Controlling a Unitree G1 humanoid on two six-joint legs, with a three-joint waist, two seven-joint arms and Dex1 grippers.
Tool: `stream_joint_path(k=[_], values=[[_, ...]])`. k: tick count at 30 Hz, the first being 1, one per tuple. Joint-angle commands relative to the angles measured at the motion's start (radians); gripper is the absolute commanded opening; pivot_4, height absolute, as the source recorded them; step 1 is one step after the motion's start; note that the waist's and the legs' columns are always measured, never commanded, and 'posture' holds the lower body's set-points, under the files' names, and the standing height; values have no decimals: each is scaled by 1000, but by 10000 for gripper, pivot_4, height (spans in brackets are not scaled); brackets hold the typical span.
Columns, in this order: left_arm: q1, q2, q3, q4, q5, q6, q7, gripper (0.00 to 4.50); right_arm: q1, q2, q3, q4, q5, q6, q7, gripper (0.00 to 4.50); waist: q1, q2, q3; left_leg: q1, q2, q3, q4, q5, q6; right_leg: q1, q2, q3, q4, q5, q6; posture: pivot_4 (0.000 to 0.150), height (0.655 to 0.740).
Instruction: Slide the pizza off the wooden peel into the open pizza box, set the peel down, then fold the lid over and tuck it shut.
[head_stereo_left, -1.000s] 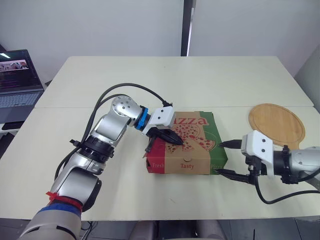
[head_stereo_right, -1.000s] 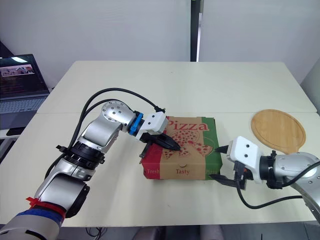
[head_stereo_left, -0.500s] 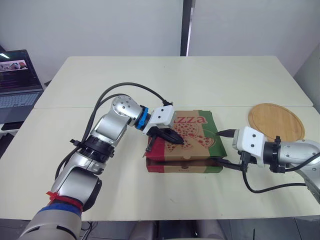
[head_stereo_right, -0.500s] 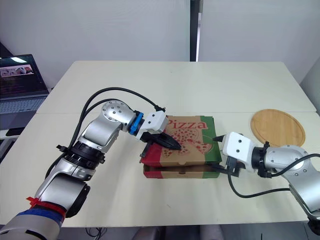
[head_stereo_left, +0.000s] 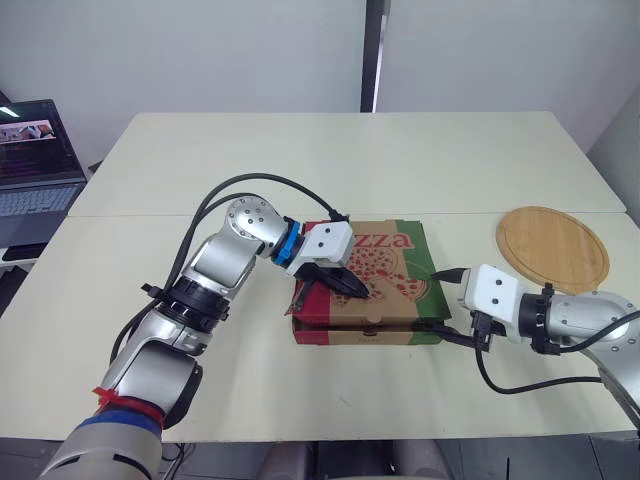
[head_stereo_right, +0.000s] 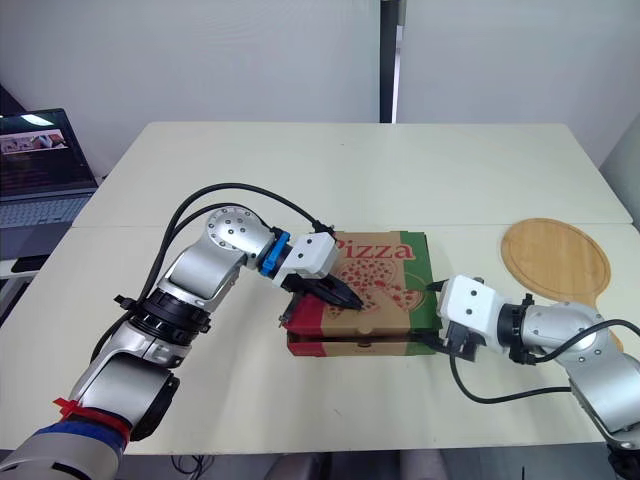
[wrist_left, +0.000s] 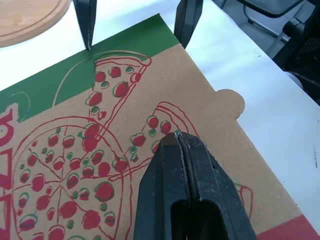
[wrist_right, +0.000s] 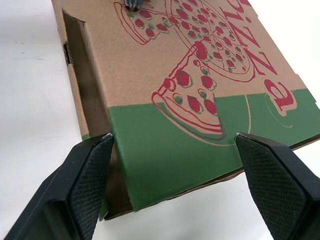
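Note:
The pizza box lies in the middle of the table with its printed lid folded down. My left gripper is shut, and its fingertips rest on the lid near the front. My right gripper is open at the box's right side. In the right wrist view the green corner of the lid lies between the two spread fingers. The round wooden peel lies flat on the table to the right of the box, apart from both grippers.
An open laptop stands on a side surface at the far left. The table stretches wide behind the box. Black cables loop off both arms, the right one trailing along the table near its front edge.
My right gripper has moved left, up to the box's right side. The red front flap that hung outside a second ago no longer shows; the box front is brown between a red and a green end. My left gripper stays on the lid.

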Motion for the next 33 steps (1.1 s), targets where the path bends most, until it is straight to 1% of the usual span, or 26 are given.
stream_joint_path(k=[1,2,5,8,10,11,12,14,15,20,23,24,26,28,31,33], values=[[8,10,-8,-30,11,-7,-2,0,0,14,-26,-25,-6,-23,-14,41495,0,0,0,0,0,0,0,0,0,0,0,0,0,0,0,1500,7400],[10,11,-7,-31,13,-7,-1,0,1,21,-42,-34,16,-11,-11,41495,0,0,0,0,0,0,0,0,0,0,0,0,0,0,0,1500,7400],[10,11,-4,-27,18,-9,3,0,-11,46,-129,-74,160,87,7,41495,0,0,0,0,0,0,0,0,0,0,0,0,0,0,0,1500,7400],[9,8,-1,-24,20,-9,7,0,-36,64,-181,-81,261,163,1,41495,1,0,0,0,0,0,0,0,0,0,0,0,0,0,0,1500,7400],[9,7,0,-22,21,-10,9,0,-62,80,-159,-66,255,174,-26,41495,1,0,0,0,0,-1,0,0,0,0,0,0,0,0,0,1500,7400],[9,6,1,-21,22,-10,11,0,-75,86,-128,-53,222,163,-44,39821,0,0,0,0,0,0,0,0,0,0,0,0,0,0,0,1500,7400],[9,5,2,-20,22,-11,12,0,-84,94,-91,-41,185,148,-62,37877,0,0,0,0,0,0,0,0,0,0,0,0,0,0,0,1500,7400],[8,3,4,-19,20,-11,17,0,-99,115,-26,-26,138,127,-86,32477,0,0,0,0,0,0,0,0,0,0,0,0,0,0,0,1500,7400],[8,2,5,-19,20,-11,19,0,-105,123,-1,-20,121,118,-92,28258,0,0,0,0,0,0,0,0,0,0,0,0,0,0,0,1500,7400],[-8,-2,49,-33,-20,19,42,0,-120,144,101,4,49,66,-81,10471,0,0,0,0,0,0,0,0,0,-1,0,0,0,0,0,1500,7400],[-33,19,120,-74,-86,92,60,0,-138,159,132,16,28,52,-74,522,-2,0,0,0,0,0,0,0,0,-1,0,0,0,0,0,1500,7400],[-38,31,143,-87,-104,117,66,0,-141,161,137,19,23,49,-72,522,-3,0,0,0,0,0,0,0,0,-1,0,0,0,0,0,1500,7400],[-43,105,205,-73,-115,151,71,0,-148,164,150,27,13,40,-67,522,-3,0,0,0,0,-1,0,0,0,-1,0,0,0,0,0,1500,7400],[-32,173,235,-43,-102,143,74,0,-151,166,156,32,7,34,-63,522,-8,1,0,0,0,-1,0,0,0,-1,0,0,1,0,0,1500,7400],[42,283,244,-4,-53,71,58,0,-150,166,160,37,-1,25,-57,522,-8,1,-1,0,1,-1,-1,0,0,-3,1,0,1,0,0,1500,7400],[99,332,243,-22,-49,62,39,0,-149,165,162,39,-4,21,-52,522,-8,1,-1,0,1,0,-2,0,0,-2,1,1,0,0,0,1500,7400]])
